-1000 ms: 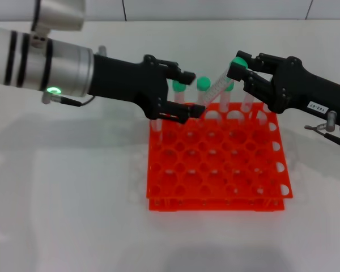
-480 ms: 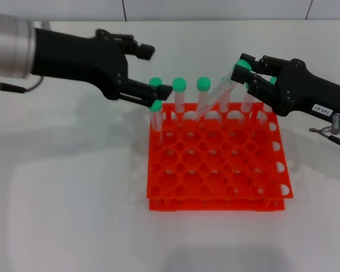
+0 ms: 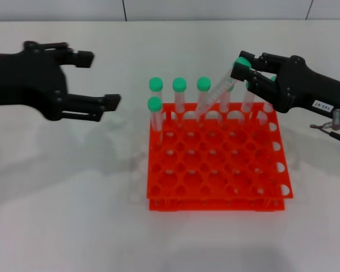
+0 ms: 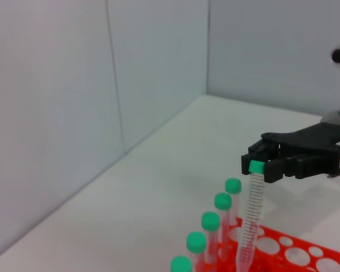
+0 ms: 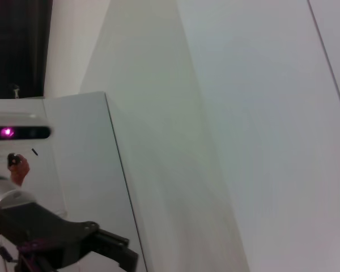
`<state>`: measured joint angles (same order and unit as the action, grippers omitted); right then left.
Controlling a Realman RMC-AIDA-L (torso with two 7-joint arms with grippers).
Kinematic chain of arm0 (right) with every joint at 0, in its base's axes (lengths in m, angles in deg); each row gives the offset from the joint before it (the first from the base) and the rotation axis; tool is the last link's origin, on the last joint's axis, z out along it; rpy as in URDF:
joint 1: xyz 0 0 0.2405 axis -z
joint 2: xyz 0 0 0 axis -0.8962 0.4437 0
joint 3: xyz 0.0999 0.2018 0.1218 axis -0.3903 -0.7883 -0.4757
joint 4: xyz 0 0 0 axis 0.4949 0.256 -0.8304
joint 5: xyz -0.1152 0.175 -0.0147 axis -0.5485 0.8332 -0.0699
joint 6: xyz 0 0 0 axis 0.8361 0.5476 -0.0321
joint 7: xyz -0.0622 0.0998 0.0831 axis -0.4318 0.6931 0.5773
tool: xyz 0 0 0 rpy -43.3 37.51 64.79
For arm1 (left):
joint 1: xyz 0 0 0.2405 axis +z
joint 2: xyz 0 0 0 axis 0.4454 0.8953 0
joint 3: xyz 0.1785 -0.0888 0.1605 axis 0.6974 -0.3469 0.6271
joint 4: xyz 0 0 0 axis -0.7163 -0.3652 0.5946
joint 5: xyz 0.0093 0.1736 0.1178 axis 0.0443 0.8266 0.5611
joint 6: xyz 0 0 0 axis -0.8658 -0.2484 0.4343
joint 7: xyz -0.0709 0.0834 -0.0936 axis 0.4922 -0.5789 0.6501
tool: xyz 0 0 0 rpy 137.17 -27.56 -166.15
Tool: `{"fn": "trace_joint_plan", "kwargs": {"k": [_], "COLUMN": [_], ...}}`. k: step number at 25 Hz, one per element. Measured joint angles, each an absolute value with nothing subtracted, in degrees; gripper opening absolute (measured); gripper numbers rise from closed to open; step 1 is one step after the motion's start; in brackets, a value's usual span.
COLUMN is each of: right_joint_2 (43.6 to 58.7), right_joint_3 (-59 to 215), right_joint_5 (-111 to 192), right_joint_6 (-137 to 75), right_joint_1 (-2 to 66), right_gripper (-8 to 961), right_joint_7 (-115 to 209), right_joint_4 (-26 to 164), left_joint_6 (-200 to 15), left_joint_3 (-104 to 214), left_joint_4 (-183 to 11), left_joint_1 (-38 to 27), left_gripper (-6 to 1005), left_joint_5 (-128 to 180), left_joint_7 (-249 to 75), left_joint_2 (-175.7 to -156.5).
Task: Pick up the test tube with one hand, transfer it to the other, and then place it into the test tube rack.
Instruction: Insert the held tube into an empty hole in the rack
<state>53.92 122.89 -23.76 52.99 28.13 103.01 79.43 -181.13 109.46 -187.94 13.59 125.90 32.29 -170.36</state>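
Head view: right gripper (image 3: 242, 68) pinched the test tube (image 3: 213, 96) by its green cap, tilted, its tip at the test tube rack (image 3: 215, 170) (back row); upright alignment advisable. Left gripper (image 3: 99, 79) hung spread, well apart.

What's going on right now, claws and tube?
Left claw open, clear of rack. Right claw shut on test tube cap, tube tilted, tip at test tube rack back row. Neighbouring tubes close.
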Motion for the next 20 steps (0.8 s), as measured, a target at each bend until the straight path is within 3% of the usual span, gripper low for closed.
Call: {"fn": "trace_joint_plan", "kwargs": {"k": [9, 20], "right_joint_2": [53.95, 53.82], "right_joint_3": [124.1, 127.0], "right_joint_5": [-23.8, -23.9], "right_joint_6": [52.8, 51.7], "right_joint_1": [28.4, 28.9], "right_gripper": [303, 311], "right_joint_7": [106.2, 108.3], "right_joint_4": [83.3, 87.9], "left_joint_6": [-181.3, -184.0], "left_joint_3": [101.9, 93.8], "left_joint_4": [-180.9, -153.2], "left_joint_1": [24.7, 24.1], "left_gripper": [895, 895], "left_joint_5": [115.2, 111.9], "left_joint_7": [17.2, -6.6], "left_joint_2": [-170.47, -170.24]}}
